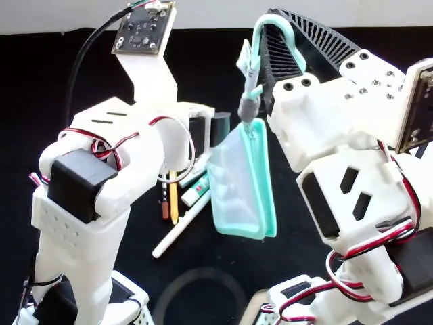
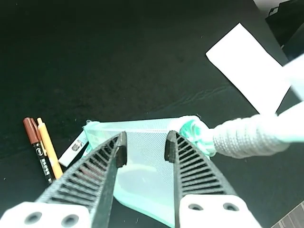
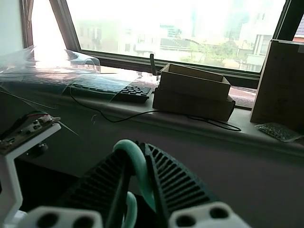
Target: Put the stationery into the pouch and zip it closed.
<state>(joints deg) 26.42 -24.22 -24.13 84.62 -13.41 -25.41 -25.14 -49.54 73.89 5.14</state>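
Dangling pouch [image 1: 240, 183] from clamped right gripper [image 3: 137, 145]; left gripper [image 2: 145, 145] parted astride it; pens [image 2: 42, 147] half-hidden.

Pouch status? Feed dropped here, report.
Right gripper shut on teal loop strap; translucent teal zip pouch hanging. Left gripper open astride its edge. Pens on black table.

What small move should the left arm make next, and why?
Probably close the left gripper on the pouch rim: its fingers stand open over that edge, the right gripper holds the pouch hanging by its loop, and the pens lie outside.
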